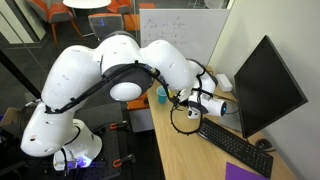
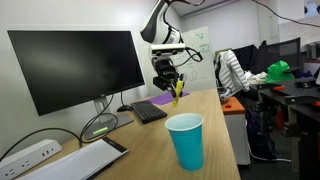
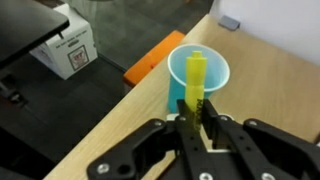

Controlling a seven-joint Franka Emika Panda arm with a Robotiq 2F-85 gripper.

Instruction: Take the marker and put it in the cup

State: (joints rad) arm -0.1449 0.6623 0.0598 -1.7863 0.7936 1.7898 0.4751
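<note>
Black gripper [image 3: 197, 120] fingers clamped on short bright yellow marker [image 3: 196, 75]. Light blue plastic cup [image 2: 186, 140] upright on wooden desk [image 2: 140, 135]. Marker raised, apart from cup.

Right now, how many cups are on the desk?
1. The blue cup stands on the wooden desk near its edge; in the wrist view it shows just beyond the yellow marker. More could be hidden behind the arm or monitor.
</note>
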